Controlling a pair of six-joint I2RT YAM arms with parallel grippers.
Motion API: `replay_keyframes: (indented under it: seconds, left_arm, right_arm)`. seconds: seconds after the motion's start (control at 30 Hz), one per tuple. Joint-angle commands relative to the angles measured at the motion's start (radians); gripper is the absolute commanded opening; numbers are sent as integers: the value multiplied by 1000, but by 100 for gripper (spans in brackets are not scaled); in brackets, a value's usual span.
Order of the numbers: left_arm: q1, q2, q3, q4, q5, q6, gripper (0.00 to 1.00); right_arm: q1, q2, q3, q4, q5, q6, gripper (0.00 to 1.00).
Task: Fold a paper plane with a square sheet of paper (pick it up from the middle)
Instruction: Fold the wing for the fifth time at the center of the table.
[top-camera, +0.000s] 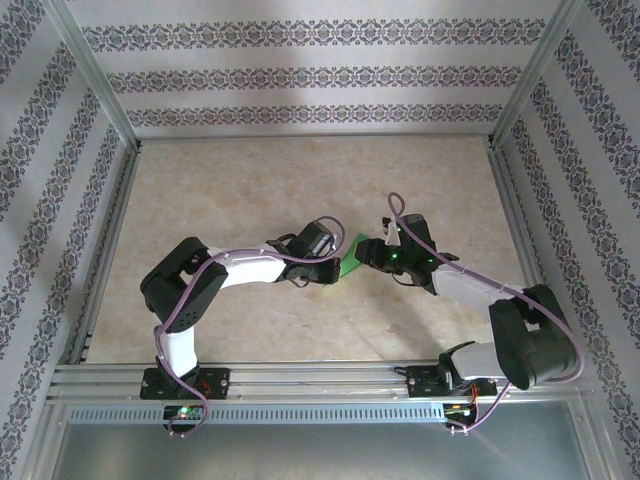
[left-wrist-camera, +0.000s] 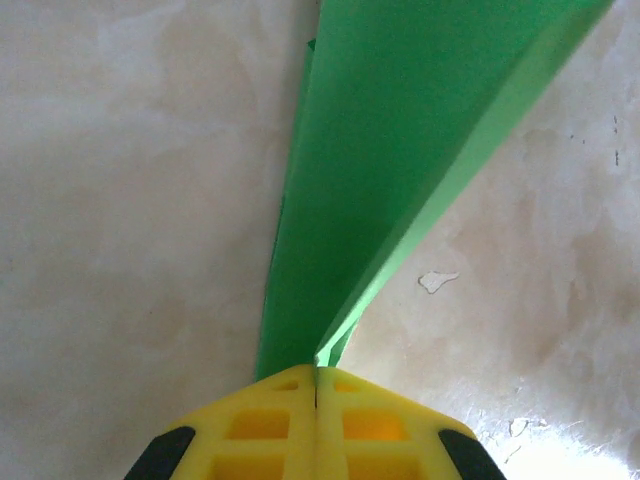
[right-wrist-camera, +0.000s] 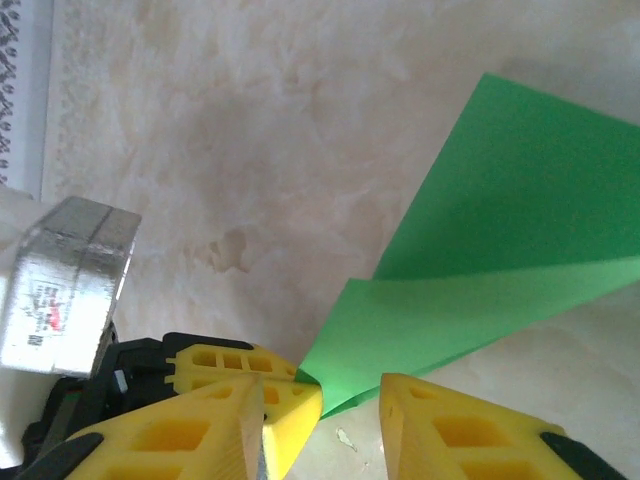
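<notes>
The table (top-camera: 250, 190) carried no tray or box; the paper (left-wrist-camera: 400, 150) was on its bare middle, folded along a long crease, one end raised. The left gripper (left-wrist-camera: 316, 375) was clamped on its narrow end. The right gripper (right-wrist-camera: 350, 400) stood part-open around a nearby corner, not gripping. Closing off the crease could skew the fold, and pulling against the left clamp could tear it.

Beige table (top-camera: 240, 190) w/ white fleck (left-wrist-camera: 437, 281)
</notes>
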Motion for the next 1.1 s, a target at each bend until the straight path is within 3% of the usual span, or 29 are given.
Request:
replay_keyframes:
  seconds: [0.0,0.3,0.6,1.07]
  left_arm:
    - [12,24,12,-30,25,-40,0]
    - [31,24,-21,4,35,-75,0]
    - [33,30,-15,-1,56,-66,0]
    - [33,38,-4,-17,61,-61,0]
  right_arm:
    - [18,48,3,56,-31,8,34]
    - [54,153,34,86,-77,6,32]
    - [81,162,52,105,-87,31,31]
    - [96,196,50,76,54,103,21]
